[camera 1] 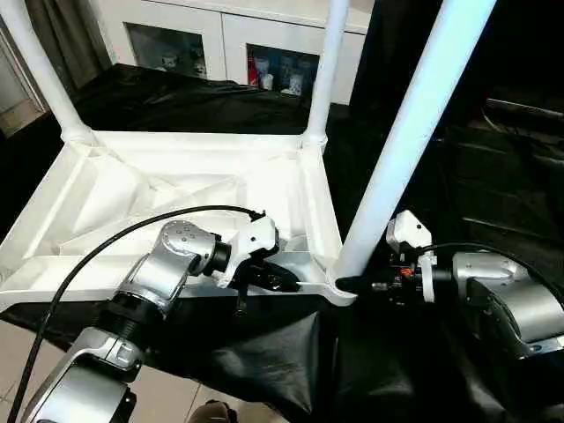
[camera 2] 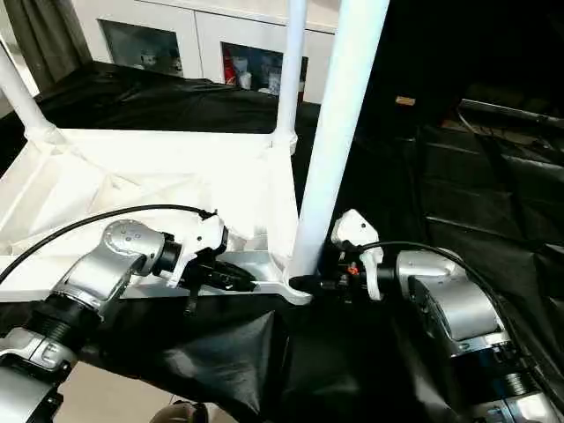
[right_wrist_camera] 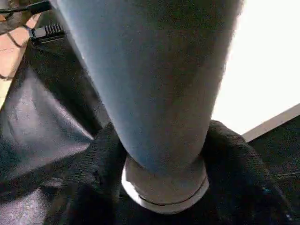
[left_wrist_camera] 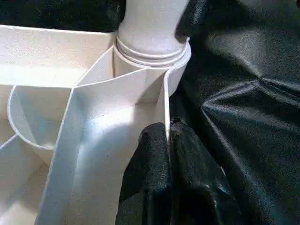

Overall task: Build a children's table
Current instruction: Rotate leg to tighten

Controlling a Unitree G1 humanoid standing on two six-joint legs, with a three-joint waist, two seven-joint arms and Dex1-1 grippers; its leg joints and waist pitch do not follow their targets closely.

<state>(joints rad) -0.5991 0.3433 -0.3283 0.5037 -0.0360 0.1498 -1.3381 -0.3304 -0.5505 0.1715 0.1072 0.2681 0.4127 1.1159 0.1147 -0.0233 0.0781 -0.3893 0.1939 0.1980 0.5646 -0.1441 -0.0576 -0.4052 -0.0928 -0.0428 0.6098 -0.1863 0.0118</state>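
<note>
White plastic rectangular tabletop (camera 1: 176, 189), ribbed underside facing up, lies upside down on a work table draped in black cloth (camera 1: 291, 370). Three long white tubular legs stand in its round corner sockets: one at the far left corner (camera 1: 40, 66), one at the far right corner (camera 1: 326, 70), and one at the near right corner (camera 1: 414, 132), leaning slightly to the right. Left end effector (left_wrist_camera: 167, 178), two black fingers on a silver forearm, is pinched closed on the thin near rim wall of the tabletop, just beside the near right socket. Right end effector (right_wrist_camera: 159, 154) sits at the base of the near right leg, one black finger (right_wrist_camera: 98, 154) on each side of the flared end just above the socket; whether the fingers press on the leg, I cannot tell. White glass-door cabinet (camera 1: 229, 40) stands behind the table.
</note>
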